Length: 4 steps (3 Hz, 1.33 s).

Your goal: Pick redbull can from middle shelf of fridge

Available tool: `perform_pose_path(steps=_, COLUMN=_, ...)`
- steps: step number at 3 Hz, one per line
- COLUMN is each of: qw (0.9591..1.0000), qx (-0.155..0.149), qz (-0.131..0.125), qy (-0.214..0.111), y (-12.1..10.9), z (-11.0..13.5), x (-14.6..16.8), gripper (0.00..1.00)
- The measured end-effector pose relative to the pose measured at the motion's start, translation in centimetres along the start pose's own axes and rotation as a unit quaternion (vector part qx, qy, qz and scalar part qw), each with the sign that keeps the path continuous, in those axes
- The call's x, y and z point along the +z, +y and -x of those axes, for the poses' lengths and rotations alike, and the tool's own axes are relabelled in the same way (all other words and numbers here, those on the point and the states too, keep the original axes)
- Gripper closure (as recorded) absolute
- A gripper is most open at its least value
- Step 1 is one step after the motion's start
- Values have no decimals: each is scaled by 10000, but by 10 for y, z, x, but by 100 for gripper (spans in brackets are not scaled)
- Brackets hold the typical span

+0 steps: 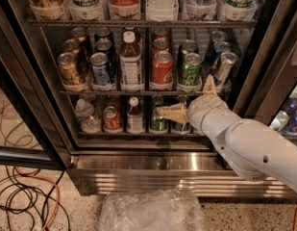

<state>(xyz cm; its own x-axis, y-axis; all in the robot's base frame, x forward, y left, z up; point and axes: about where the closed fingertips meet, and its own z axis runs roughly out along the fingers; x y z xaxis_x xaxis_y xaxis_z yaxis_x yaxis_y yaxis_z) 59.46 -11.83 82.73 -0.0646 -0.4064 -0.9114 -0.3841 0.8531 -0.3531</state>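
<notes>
The redbull can, slim, blue and silver, leans in the rightmost row of the middle shelf of the fridge. More slim cans stand behind it. My gripper is open at the front of the shelf rail, just below and left of the redbull can. One tan finger points left over the lower shelf, the other finger points up beside the can's base. The gripper holds nothing. My white arm comes in from the lower right.
On the middle shelf stand a gold can, a blue soda can, a bottle, a red can and a green can. Bottles and cans fill the lower shelf. A plastic bag and cables lie on the floor.
</notes>
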Motion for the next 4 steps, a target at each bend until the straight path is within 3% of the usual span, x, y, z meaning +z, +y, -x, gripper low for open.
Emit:
perform_pose_path(steps=1, qw=9979, qx=-240, qz=-384, qy=469, y=4, z=-17, x=2, gripper=0)
perform_pose_path(steps=2, qw=9963, qx=7, qz=-615, qy=594, y=4, z=-16, x=9, gripper=0)
perform_pose_path(steps=3, qw=9963, qx=10, qz=-619, qy=595, y=4, z=-17, x=9, gripper=18)
perform_pose_path(steps=4, qw=9962, qx=-107, qz=-696, qy=521, y=-3, z=-12, x=9, gripper=16)
